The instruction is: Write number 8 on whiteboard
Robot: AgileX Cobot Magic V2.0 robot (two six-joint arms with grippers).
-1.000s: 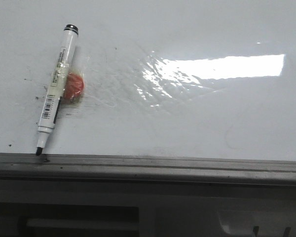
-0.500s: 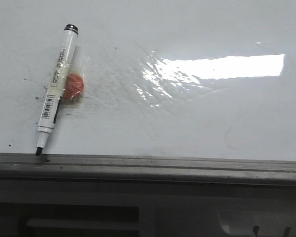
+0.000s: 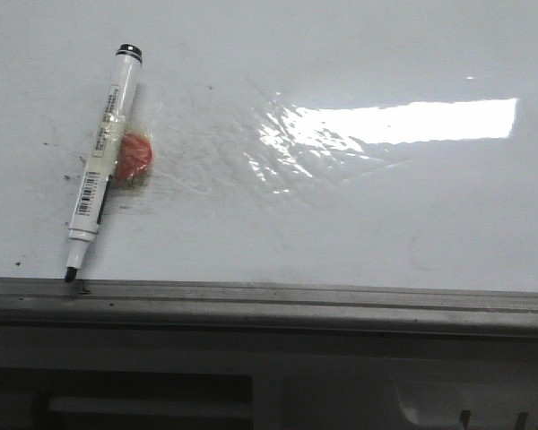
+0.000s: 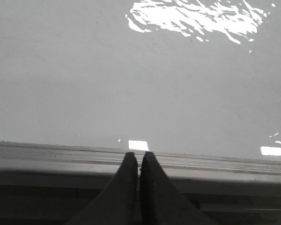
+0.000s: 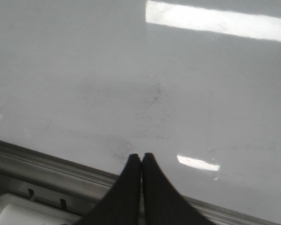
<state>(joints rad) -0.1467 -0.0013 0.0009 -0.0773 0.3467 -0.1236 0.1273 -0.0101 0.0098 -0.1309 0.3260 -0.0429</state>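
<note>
Front view shows the marker (image 3: 103,161) lying uncapped on the whiteboard (image 3: 341,224) beside a red blob (image 3: 134,157); no number 8 is drawn. Left gripper (image 4: 139,159) and right gripper (image 5: 141,161) are closed, empty. Next: open, grasp the marker.

A bright rectangular glare (image 3: 412,121) from overhead lighting reflects off the glossy white surface, with rippled highlights at its left end. Below the grey rail (image 3: 278,300) lies a dim grey ledge (image 3: 278,376) with recessed slots. No walls, floor or windows are visible.
</note>
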